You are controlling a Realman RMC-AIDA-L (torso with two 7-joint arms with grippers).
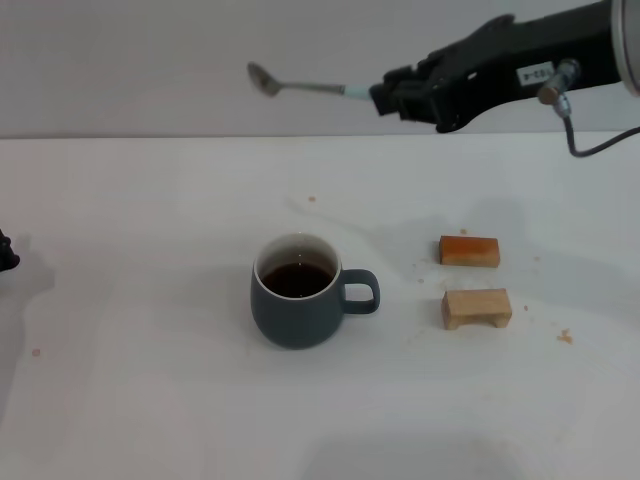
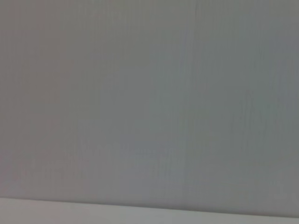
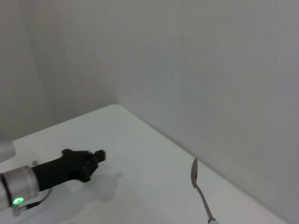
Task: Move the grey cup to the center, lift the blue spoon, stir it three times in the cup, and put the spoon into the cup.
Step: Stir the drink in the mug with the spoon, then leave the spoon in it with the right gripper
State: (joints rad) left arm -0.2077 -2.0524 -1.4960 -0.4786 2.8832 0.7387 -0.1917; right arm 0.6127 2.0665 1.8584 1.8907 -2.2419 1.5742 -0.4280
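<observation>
Grey cup (image 1: 298,292) sits nearest on the desk (image 1: 140,300), about central, handle toward the two wooden blocks (image 1: 470,280), dark liquid inside. Right pincer (image 1: 392,95) is clamped on the blue spoon (image 1: 300,85) by its pale handle, high above and behind the cup, bowl pointing left; likely carried clear before descending to stir. Left pincer (image 1: 6,252) rests at the desk's left edge; jaws shut.

Left wrist view: blank wall and a strip of desk.

Right wrist view: spoon (image 3: 200,189) juts out over the desk; left pincer (image 3: 91,161) lies well apart from it.

The blue spoon (image 1: 300,86) handle is mostly hidden inside the right tool (image 1: 385,99).
</observation>
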